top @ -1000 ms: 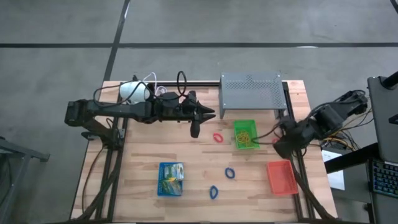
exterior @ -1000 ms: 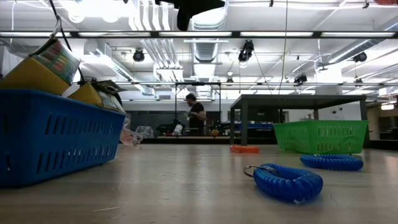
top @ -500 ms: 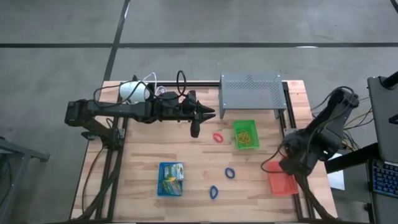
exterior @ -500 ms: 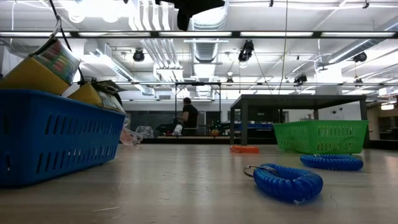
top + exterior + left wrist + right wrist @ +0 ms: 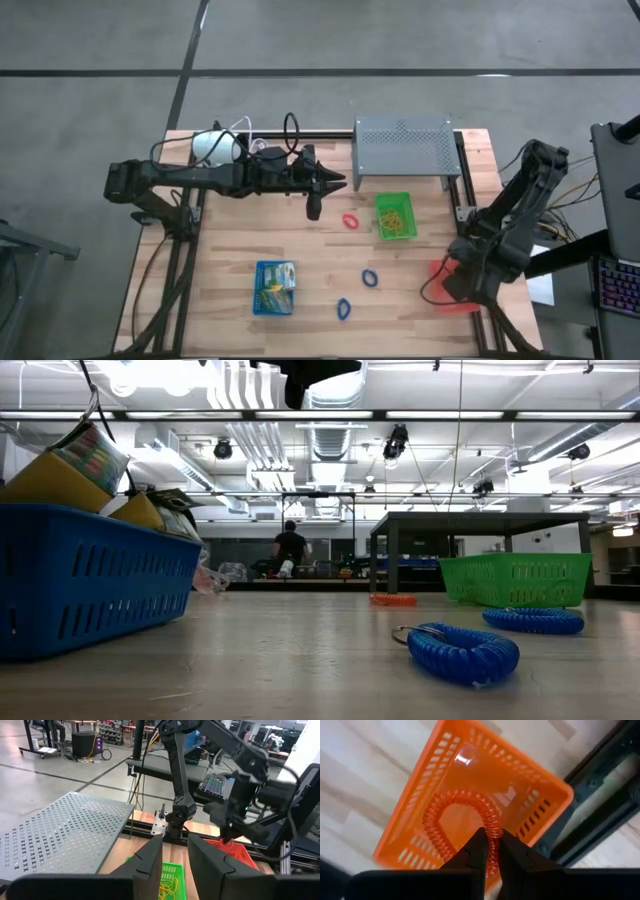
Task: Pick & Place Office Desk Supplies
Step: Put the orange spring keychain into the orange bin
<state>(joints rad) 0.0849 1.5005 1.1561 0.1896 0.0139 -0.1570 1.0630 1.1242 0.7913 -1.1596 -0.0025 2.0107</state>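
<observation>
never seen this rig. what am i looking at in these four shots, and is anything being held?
Two dark robot arms work at a wooden table. One picture looks straight down, one sits at table height, and one camera rides on each wrist.

On the table: a blue tray with packets, a green tray with yellow rubber bands, an orange tray, a grey perforated stand, a red loop and two blue coil loops.

The right claw is shut on a red coil loop, holding it above the orange tray. The left claw hangs over the table's far middle, part open, holding nothing.
</observation>
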